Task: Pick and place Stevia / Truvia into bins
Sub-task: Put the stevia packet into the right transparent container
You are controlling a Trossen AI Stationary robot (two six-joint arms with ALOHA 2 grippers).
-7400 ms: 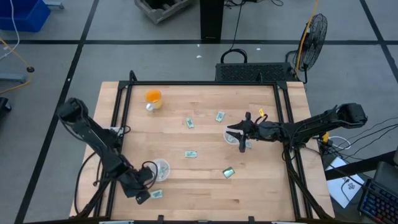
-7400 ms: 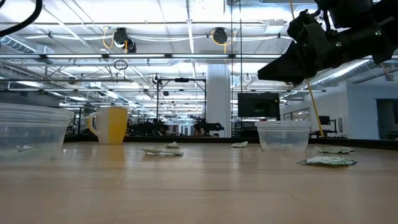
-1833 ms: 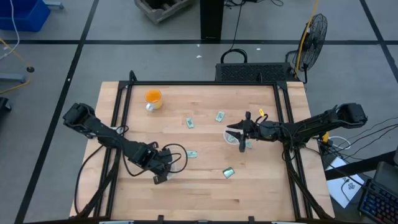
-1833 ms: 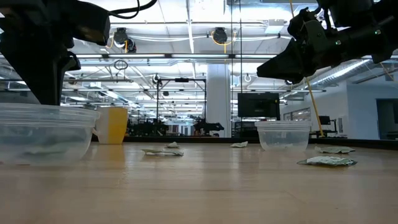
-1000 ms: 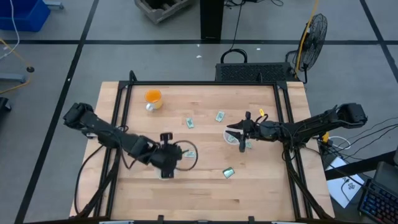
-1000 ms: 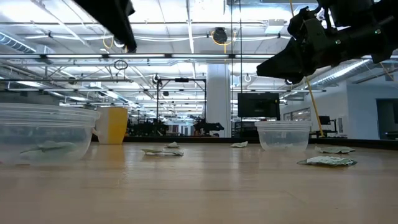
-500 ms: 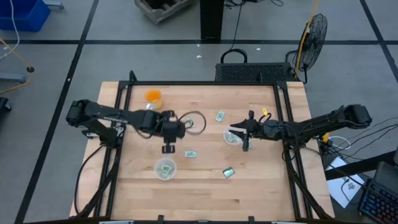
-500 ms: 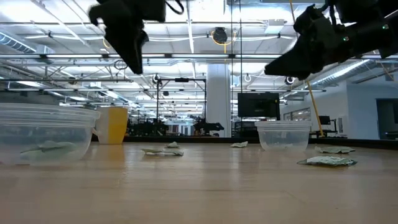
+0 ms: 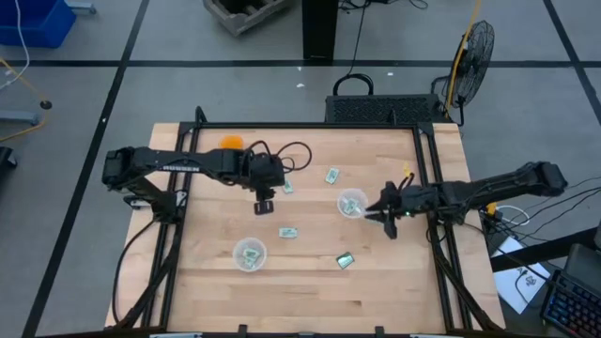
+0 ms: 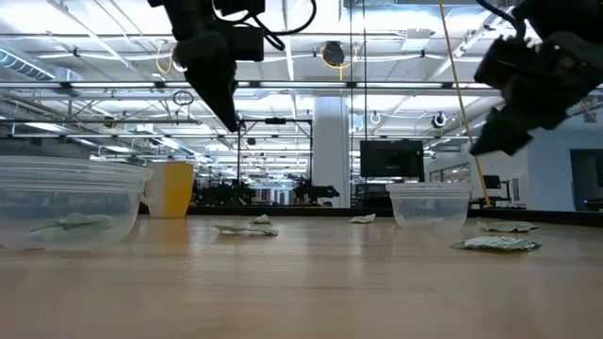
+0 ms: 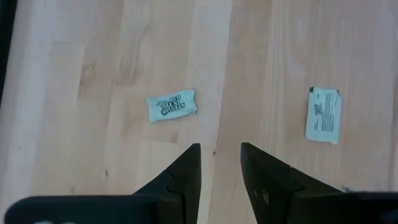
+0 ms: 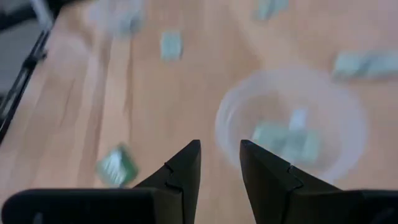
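Packets [image 9: 288, 232] lie loose mid-frame, more inside both bins [image 9: 249, 254], while the left gripper [image 9: 264, 206] hovers empty, fingers slightly parted, and the right gripper [image 9: 388, 217] likewise beside the right bin [image 9: 351, 203].

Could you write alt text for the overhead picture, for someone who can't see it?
Two dark robot arms reach over a wooden table: the left gripper above scattered green packets, the right gripper beside a clear cup. Another clear cup holds packets.

Table [image 9: 310, 282] pale smooth wood; bins [image 9: 351, 203] clear plastic; packets [image 11: 172, 104] matt paper.
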